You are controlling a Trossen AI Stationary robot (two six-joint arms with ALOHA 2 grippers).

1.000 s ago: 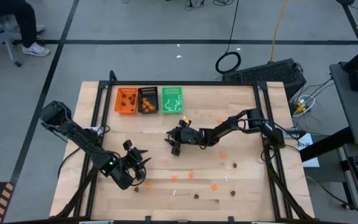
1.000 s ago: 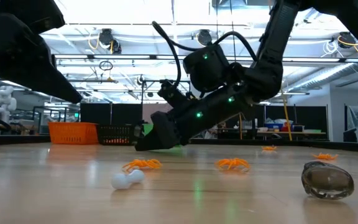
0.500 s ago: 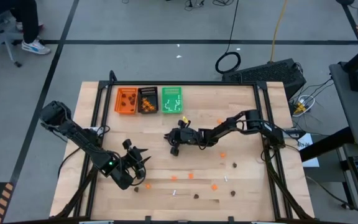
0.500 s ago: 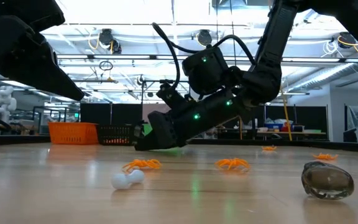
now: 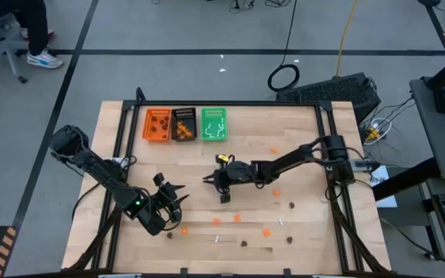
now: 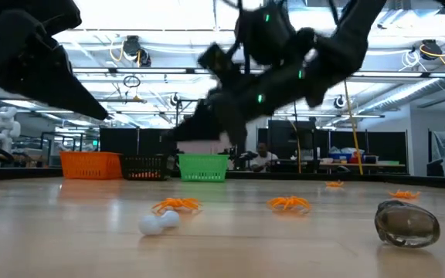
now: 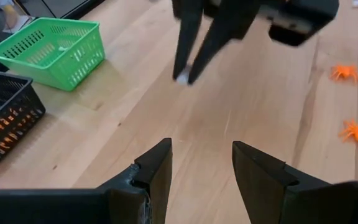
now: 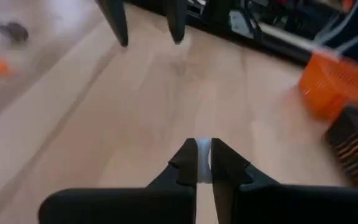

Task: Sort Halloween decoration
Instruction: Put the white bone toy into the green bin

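Right gripper (image 8: 204, 163) pinched shut on a white stick (image 8: 204, 163), lifted above mid-table. Left gripper (image 7: 202, 163) parted, empty, near the front-left

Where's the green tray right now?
In the high view the green tray sits at the table's far edge, rightmost in a row of three, right beside the black tray, with the orange tray beyond that.
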